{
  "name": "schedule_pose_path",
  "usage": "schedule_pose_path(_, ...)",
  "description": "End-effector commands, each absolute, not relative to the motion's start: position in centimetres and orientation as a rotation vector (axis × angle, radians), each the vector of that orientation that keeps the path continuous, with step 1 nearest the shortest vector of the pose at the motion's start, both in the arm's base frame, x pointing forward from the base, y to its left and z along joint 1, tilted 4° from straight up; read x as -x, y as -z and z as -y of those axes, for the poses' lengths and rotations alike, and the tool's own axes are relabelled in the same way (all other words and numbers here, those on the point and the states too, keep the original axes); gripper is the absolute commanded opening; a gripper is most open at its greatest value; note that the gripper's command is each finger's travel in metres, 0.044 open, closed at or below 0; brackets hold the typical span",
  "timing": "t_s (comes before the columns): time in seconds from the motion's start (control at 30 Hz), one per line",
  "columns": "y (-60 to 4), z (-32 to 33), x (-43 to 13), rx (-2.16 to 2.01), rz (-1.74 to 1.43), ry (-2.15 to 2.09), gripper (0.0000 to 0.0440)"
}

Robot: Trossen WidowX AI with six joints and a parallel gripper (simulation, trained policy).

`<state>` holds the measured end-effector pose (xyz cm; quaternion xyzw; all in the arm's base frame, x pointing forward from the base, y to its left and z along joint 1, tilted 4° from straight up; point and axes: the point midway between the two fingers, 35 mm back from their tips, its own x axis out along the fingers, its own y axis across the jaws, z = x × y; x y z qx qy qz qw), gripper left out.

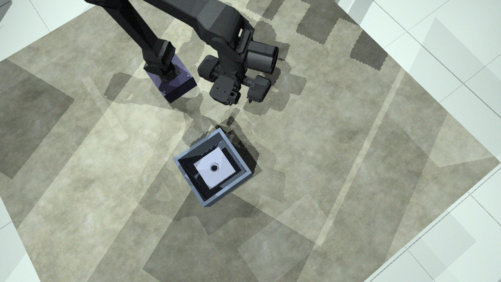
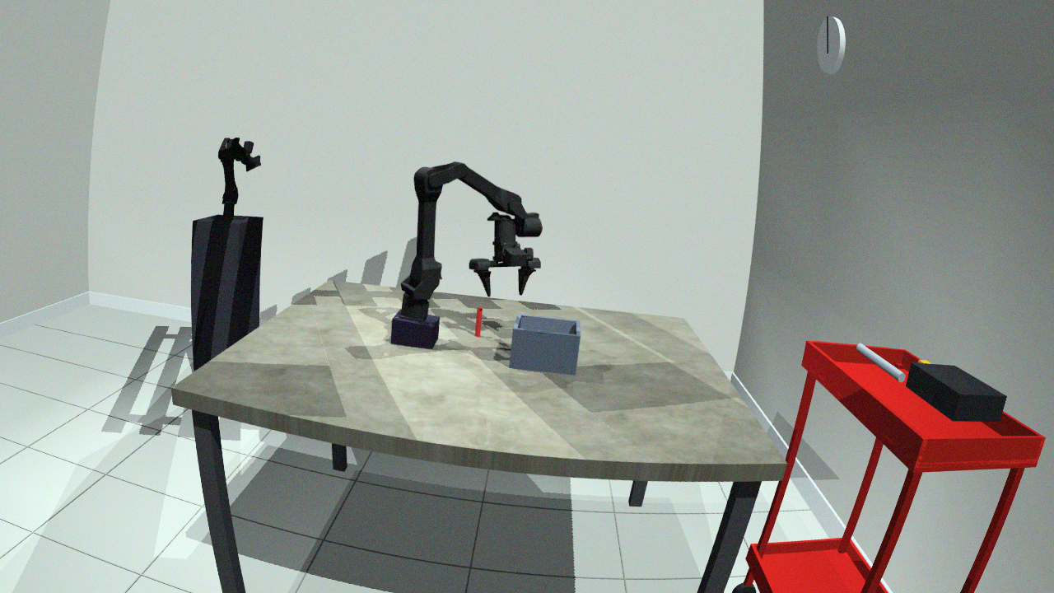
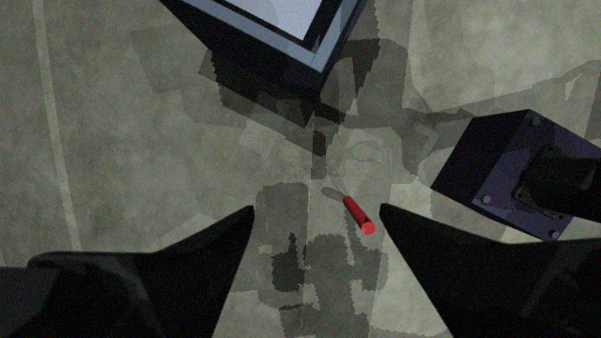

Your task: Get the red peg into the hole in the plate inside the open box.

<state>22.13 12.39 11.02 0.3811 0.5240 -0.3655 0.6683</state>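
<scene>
Gripper [image 1: 237,98] [image 2: 506,295] [image 3: 317,210] wide and pointing down, I hang above the table [image 1: 350,140] [image 2: 456,442] [image 3: 141,141], nothing between my fingers. My arm [image 1: 217,20] [image 2: 471,180] rises from its base block [image 1: 180,91] [image 2: 414,331] [image 3: 470,160], bends at the elbow and slopes down to a near-vertical wrist. My fingers are dark, tapering wedges with narrow tips. Below me the tabletop is mottled grey-beige, crossed by hard-edged shadows (mine among them). The box [image 1: 235,150] [image 2: 544,352] [image 3: 263,34] is matt blue-grey, square and open-topped, with a pale, flat plate [image 1: 222,157] [image 3: 291,14] inside, pierced by a round, dark hole [image 1: 214,167]. The red peg [image 2: 478,322] [image 3: 359,216], a slim, smooth cylinder, stands upright on the table below my fingertips, towards the base-block side, untouched. From above, my own bulk hides it. The box sits lower than my tips, on my side away from the base block.
</scene>
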Motion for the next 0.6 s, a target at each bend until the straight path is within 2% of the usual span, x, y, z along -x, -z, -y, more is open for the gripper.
schedule_pose_path(0.0,-9.5,-12.1,-21.2,-0.820,-1.229,0.856,0.0440)
schedule_pose_path(0.57,-2.2,-12.6,-19.1,-0.828,-1.298,0.853,0.0435)
